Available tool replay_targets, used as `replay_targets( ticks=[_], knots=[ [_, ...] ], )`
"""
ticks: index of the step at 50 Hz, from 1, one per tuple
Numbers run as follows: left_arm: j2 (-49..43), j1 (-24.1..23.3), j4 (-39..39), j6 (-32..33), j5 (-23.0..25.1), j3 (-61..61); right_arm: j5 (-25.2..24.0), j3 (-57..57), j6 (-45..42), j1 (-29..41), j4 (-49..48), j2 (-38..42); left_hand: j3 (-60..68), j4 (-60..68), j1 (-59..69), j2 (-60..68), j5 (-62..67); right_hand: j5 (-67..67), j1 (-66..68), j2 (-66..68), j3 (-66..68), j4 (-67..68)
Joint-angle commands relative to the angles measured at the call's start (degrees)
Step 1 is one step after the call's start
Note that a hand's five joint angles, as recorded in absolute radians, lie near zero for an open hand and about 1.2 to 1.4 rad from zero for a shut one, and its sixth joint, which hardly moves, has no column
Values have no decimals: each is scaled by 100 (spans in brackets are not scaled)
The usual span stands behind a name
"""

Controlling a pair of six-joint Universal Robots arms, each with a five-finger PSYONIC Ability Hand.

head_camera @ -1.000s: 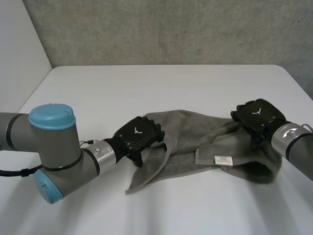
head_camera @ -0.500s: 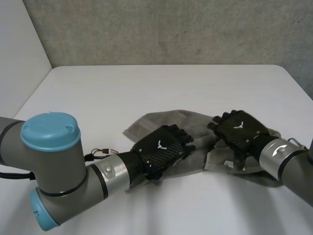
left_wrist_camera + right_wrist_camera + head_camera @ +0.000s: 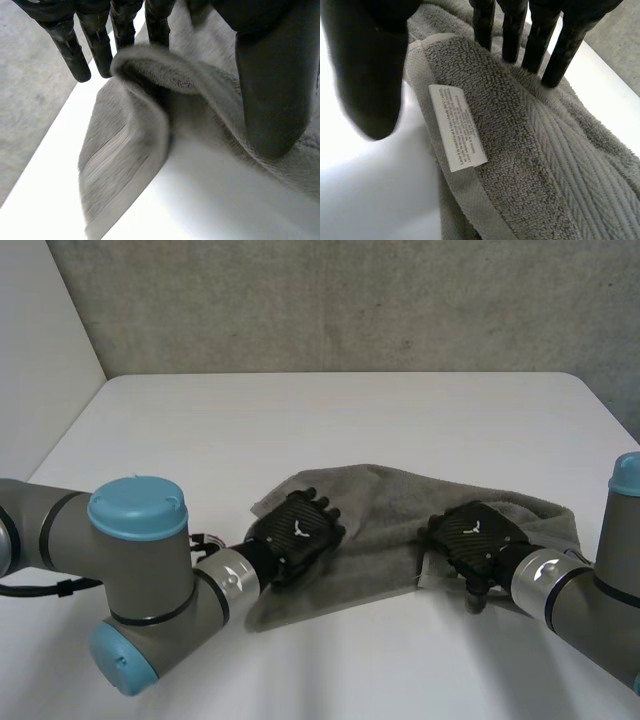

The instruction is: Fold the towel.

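Note:
The grey towel [image 3: 385, 510] lies rumpled across the near half of the white table [image 3: 330, 410]. My left hand [image 3: 298, 536] rests palm down on the towel's left end. In the left wrist view its fingers [image 3: 100, 47] are straight and stand apart from the thumb [image 3: 272, 85], with a raised fold of towel [image 3: 150, 70] between them, not pinched. My right hand [image 3: 473, 538] lies on the towel's right part. Its straight fingers [image 3: 560, 50] touch the cloth and its thumb [image 3: 370, 75] hangs clear, beside a hemmed corner bearing a white label [image 3: 457, 127].
A grey wall runs along the table's far edge and a white wall stands at the left. Bare table stretches beyond the towel toward the far edge, and a narrower strip lies in front of it. The grey arms reach in from both near corners.
My right hand has moved left and nearer, onto the labelled corner. My left hand swung right over the towel, then drew back to its left end. The towel is more spread out.

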Motion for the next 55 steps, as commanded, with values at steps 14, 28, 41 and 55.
replay_targets(
  ticks=[14,28,41,55],
  knots=[
    [-66,235,186,311,-185,16,617,-440,940,-303,-275,37,9,1,-73,28,11,5440,5509,5479,5495,5503],
    [-224,297,160,645,228,-45,819,-484,1159,-532,-468,108,1131,1123,1049,1150,1133,5440,5509,5479,5495,5503],
    [-251,385,178,645,263,-115,819,-449,1159,-505,-468,107,1946,1938,1864,1965,1948,5440,5509,5479,5495,5503],
    [-259,367,142,672,895,-212,819,-449,1159,-497,-468,116,-42,-49,-123,-23,-40,5440,5509,5479,5495,5503]
  ],
)
